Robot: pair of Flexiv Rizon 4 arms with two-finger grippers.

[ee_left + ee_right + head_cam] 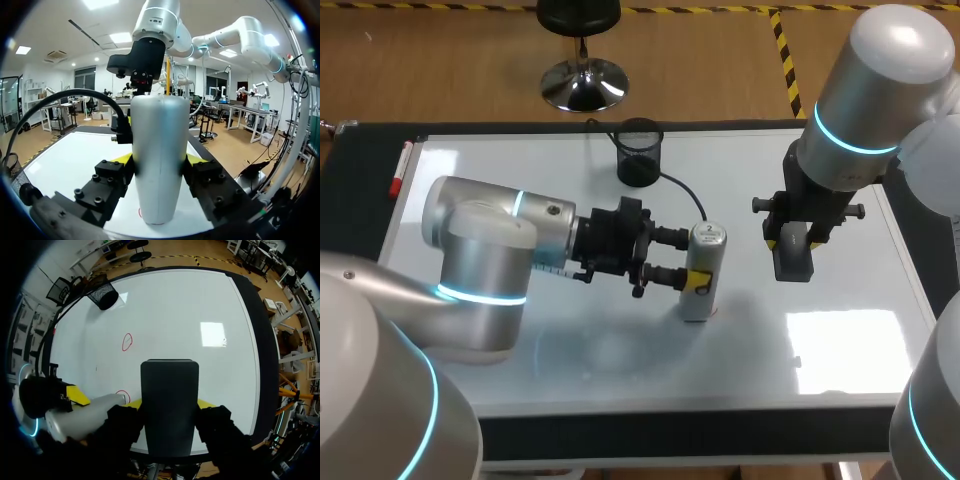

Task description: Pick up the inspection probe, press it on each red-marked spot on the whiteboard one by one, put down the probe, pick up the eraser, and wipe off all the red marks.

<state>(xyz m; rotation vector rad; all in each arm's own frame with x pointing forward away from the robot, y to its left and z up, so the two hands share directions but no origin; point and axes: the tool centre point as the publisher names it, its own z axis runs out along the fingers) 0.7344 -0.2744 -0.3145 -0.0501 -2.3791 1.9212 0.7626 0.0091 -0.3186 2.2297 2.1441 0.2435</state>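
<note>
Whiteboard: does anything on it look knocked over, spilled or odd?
Nothing stands out. The probe stands upright on the whiteboard, clamped in the left gripper at a red mark. The right gripper holds the eraser squarely, and the cup is upright.

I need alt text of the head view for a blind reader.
The left claw grips a silver probe standing upright on the whiteboard. The right claw holds a dark eraser over the board; a black mesh cup stands farther back.

Probe point(703, 272) upright (on whiteboard point(840, 350))
</note>
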